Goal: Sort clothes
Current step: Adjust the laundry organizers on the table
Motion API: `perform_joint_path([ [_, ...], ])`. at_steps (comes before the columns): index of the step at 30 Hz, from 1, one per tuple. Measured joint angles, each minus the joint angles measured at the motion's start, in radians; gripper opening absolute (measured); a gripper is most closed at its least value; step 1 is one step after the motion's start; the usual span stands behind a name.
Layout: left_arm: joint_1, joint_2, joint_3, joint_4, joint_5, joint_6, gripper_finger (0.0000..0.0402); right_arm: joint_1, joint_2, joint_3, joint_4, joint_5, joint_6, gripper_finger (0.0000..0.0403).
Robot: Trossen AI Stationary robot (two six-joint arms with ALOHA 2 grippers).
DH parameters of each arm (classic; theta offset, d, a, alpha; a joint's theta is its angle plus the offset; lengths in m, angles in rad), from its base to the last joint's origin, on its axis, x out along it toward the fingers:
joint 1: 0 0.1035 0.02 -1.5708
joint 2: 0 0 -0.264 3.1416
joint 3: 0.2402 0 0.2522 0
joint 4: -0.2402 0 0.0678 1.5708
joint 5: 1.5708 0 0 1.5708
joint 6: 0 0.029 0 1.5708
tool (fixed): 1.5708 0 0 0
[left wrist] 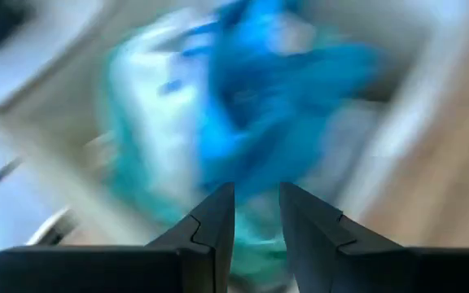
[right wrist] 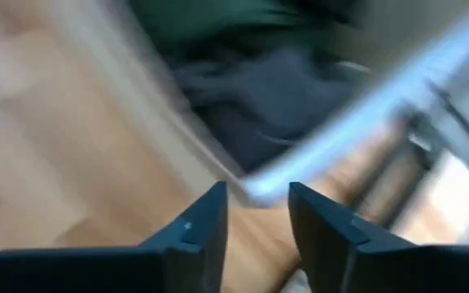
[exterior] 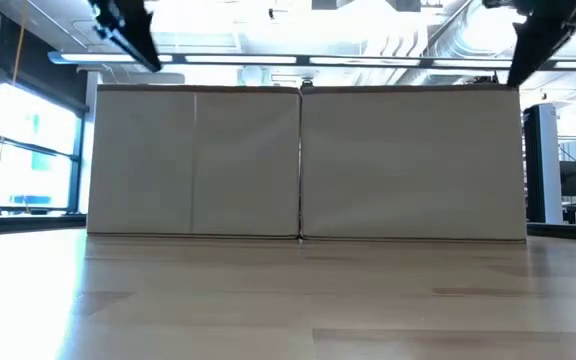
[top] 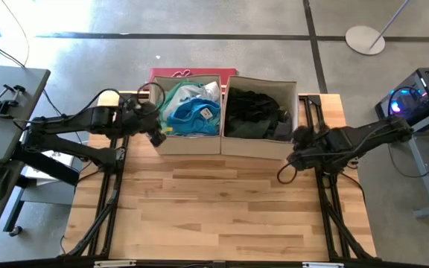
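Overhead, two beige bins stand side by side at the far edge of the wooden counter (top: 222, 201). The left bin (top: 188, 143) holds the light clothes (top: 191, 110), white, teal and bright blue; the right bin (top: 259, 147) holds the dark clothes (top: 255, 112), black, charcoal and dark green. The left pincer (top: 157, 136) hangs at the left bin's near-left corner, and the right pincer (top: 299, 143) sits at the right bin's near-right corner.

From counter height, the two bins' beige fronts (exterior: 298, 160) fill the middle, touching each other, with dark arm parts above each outer corner.

Past the left wrist, the left pincer (left wrist: 256, 203) is released, its fingers slightly apart with nothing between, over blurred blue and teal fabric (left wrist: 259, 89).

Past the right wrist, the right pincer (right wrist: 257, 203) is likewise released and empty, near the bin's rim, with dark grey fabric (right wrist: 275, 98) beyond.
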Motion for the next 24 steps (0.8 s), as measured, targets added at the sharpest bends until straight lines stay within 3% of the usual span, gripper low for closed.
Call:
perform_joint_path([
  [3,0.052,-0.006,0.0,-0.097,-0.115,-0.081,0.008,-0.007,0.002,-0.002,-0.09,0.059,0.164,0.0095],
  [5,0.105,-0.009,0.0,-0.138,-0.132,-0.111,0.0071,-0.017,-0.002,-0.001,-0.074,0.071,0.168,0.0074],
  [12,0.345,0.0,0.0,-0.156,-0.037,-0.082,0.0027,-0.097,-0.01,0.029,-0.087,0.064,0.177,0.0009],
  [15,0.434,0.021,0.0,-0.157,0.002,-0.056,0.0007,-0.164,-0.009,0.033,-0.087,0.08,0.175,0.0003],
  [19,0.51,0.085,0.0,-0.157,0.008,-0.027,0.0003,-0.309,0.009,0.032,-0.087,0.226,0.088,0.0001],
  [22,0.539,0.14,0.0,-0.157,-0.045,-0.001,0.0004,-0.429,0.027,0.032,-0.085,0.37,0.048,0.0001],
  [24,0.561,0.169,0.0,-0.158,-0.084,0.012,0.0001,-0.517,0.033,0.032,-0.077,0.385,0.019,0.0],
])
